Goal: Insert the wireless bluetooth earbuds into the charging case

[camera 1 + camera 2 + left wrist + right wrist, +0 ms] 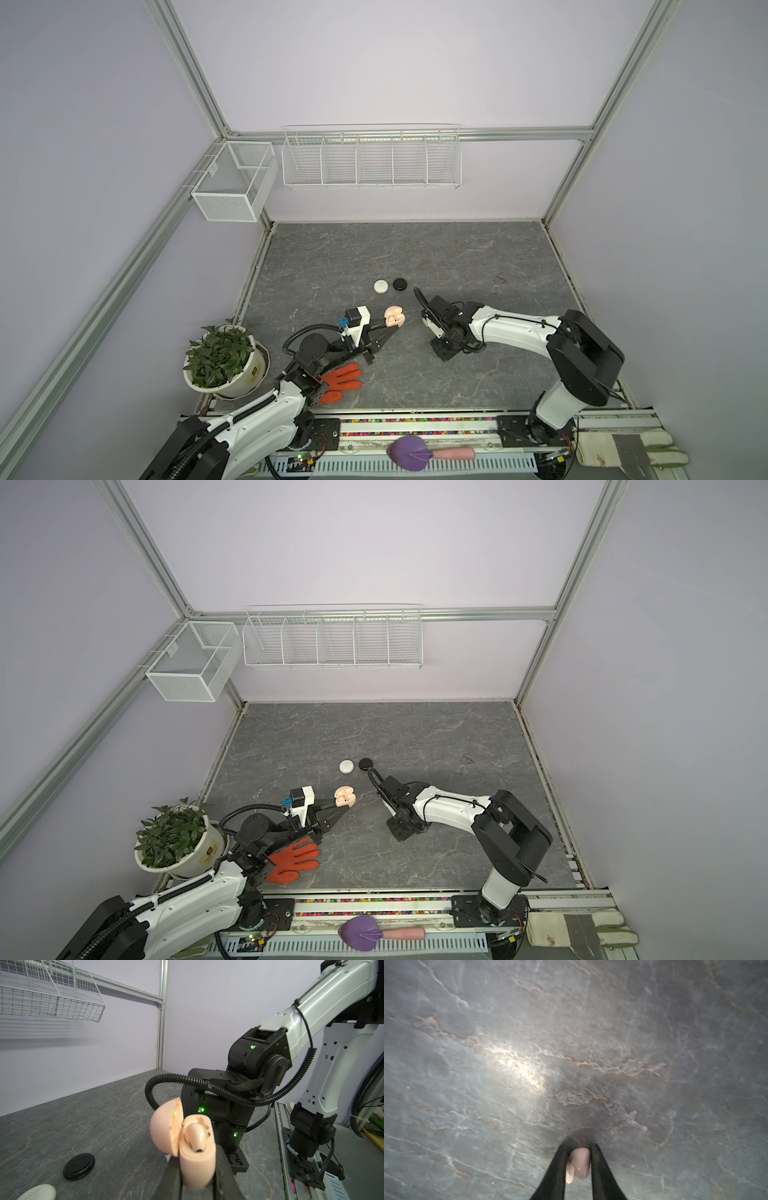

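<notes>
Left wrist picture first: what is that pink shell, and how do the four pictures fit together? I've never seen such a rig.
Two white-and-black robot arms with pincer grippers work on a grey stone-patterned tabletop. Two pictures look down from overhead; the other two come from a camera on each wrist. The left gripper clamps an open pale pink charging case with one pink earbud seated inside. The right gripper pinches a second pale pink earbud. A white round case and a black round case lie farther back.
</notes>
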Action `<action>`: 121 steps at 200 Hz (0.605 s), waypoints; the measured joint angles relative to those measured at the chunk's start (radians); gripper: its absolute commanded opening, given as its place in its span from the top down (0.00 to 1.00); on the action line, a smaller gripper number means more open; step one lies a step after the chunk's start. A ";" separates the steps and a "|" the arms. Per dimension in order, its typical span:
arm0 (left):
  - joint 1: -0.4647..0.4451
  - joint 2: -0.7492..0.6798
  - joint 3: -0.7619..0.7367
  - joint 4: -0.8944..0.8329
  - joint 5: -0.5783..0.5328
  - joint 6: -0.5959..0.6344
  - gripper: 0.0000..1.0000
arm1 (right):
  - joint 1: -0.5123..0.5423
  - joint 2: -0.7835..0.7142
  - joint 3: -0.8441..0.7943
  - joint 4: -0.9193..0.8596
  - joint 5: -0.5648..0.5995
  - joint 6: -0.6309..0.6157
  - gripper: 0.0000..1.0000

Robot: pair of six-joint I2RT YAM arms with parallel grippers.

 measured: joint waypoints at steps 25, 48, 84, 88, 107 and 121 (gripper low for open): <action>0.000 0.000 0.000 -0.003 0.000 0.003 1.00 | 0.000 0.000 -0.002 0.002 0.003 0.026 0.81; 0.000 0.002 0.000 -0.003 0.000 0.003 1.00 | 0.000 0.000 -0.002 0.003 0.003 0.042 0.83; 0.000 0.002 0.000 -0.003 0.000 0.003 1.00 | 0.000 -0.002 -0.002 0.005 0.003 0.064 0.85; 0.000 0.002 0.000 -0.003 0.000 0.003 1.00 | 0.000 -0.002 -0.002 0.005 0.003 0.067 0.85; 0.000 0.004 0.000 -0.003 0.000 0.003 1.00 | 0.000 -0.004 -0.003 0.006 0.004 0.079 0.86; 0.000 0.009 0.000 -0.003 0.000 0.003 1.00 | 0.000 -0.006 -0.006 0.010 0.004 0.090 0.87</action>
